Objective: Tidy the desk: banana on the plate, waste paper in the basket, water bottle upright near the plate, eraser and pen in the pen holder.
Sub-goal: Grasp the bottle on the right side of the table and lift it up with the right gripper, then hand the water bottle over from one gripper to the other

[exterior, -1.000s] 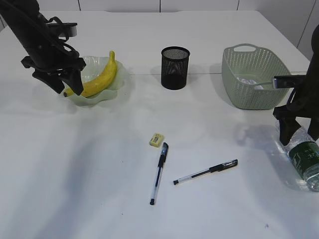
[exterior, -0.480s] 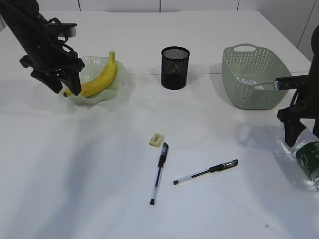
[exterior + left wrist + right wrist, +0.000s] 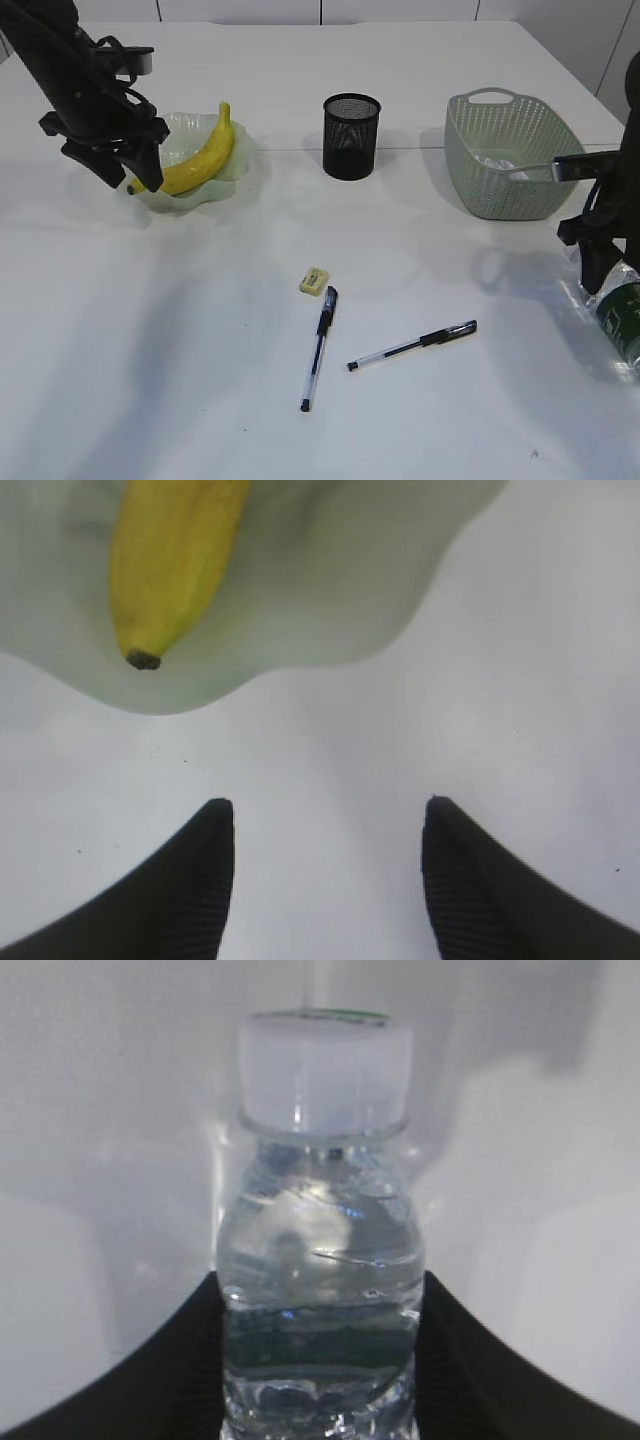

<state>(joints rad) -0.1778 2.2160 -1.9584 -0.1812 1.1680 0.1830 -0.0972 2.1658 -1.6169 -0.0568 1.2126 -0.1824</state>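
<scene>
Clear ribbed water bottle (image 3: 318, 1290) between black ridged right gripper (image 3: 320, 1360) fingers — smooth white cap.

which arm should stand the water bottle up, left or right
Right. The right gripper already straddles the lying water bottle, a finger at each side of it. The left gripper is open and empty beside the plate, across the desk.

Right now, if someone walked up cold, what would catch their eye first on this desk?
Probably the yellow banana lying in the pale green plate at far left, with the left gripper open just beside the rim. Next, the right gripper at the right edge, its jaws on both sides of the lying water bottle. Two pens and an eraser lie loose mid-desk.
</scene>
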